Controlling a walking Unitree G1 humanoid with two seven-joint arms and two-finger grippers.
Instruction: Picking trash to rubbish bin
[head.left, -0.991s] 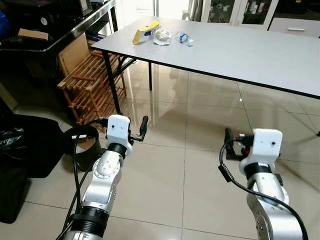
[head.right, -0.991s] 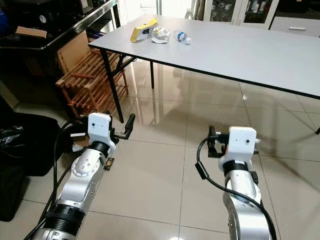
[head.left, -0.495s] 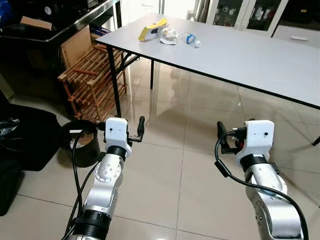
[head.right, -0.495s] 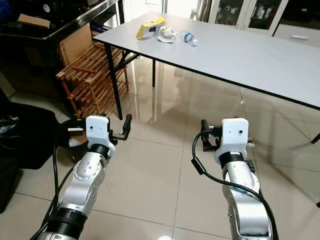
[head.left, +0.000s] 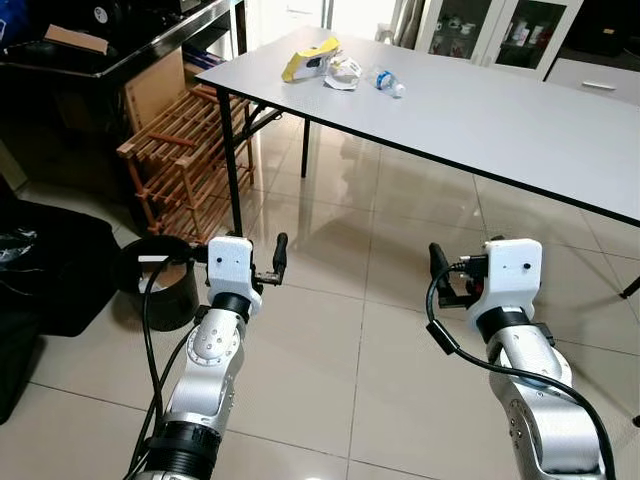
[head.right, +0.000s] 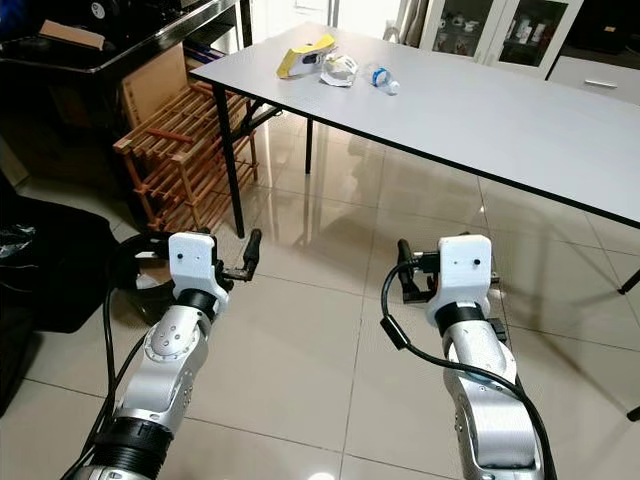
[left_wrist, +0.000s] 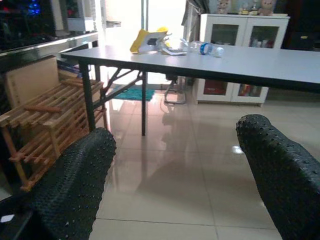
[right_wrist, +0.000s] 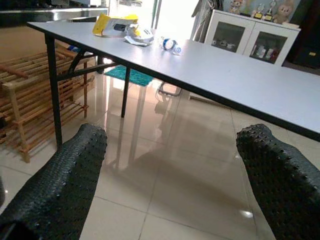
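A yellow box (head.left: 308, 62), a crumpled white wrapper (head.left: 343, 72) and a small plastic bottle (head.left: 386, 82) lie together near the far left corner of the grey table (head.left: 500, 120). A round black bin (head.left: 160, 283) stands on the floor to the left, just beside my left arm. My left gripper (left_wrist: 175, 170) is open and empty, held at about the height of the table top, with one finger (head.left: 281, 255) pointing toward the table. My right gripper (right_wrist: 170, 170) is open too and holds nothing; its finger (head.left: 436, 265) stands at about the same height. Both are well short of the table.
A wooden slatted rack (head.left: 180, 150) stands by the table's left leg (head.left: 232, 170). Black bags (head.left: 50, 270) lie on the floor at far left under a dark counter (head.left: 100, 60). White cabinets (head.left: 480, 30) line the back wall. Glossy tiles (head.left: 350, 330) stretch ahead.
The whole view has shifted as the camera moved toward the table; the bin now sits beside my left arm. Both arms hold the same pose, fingers still open.
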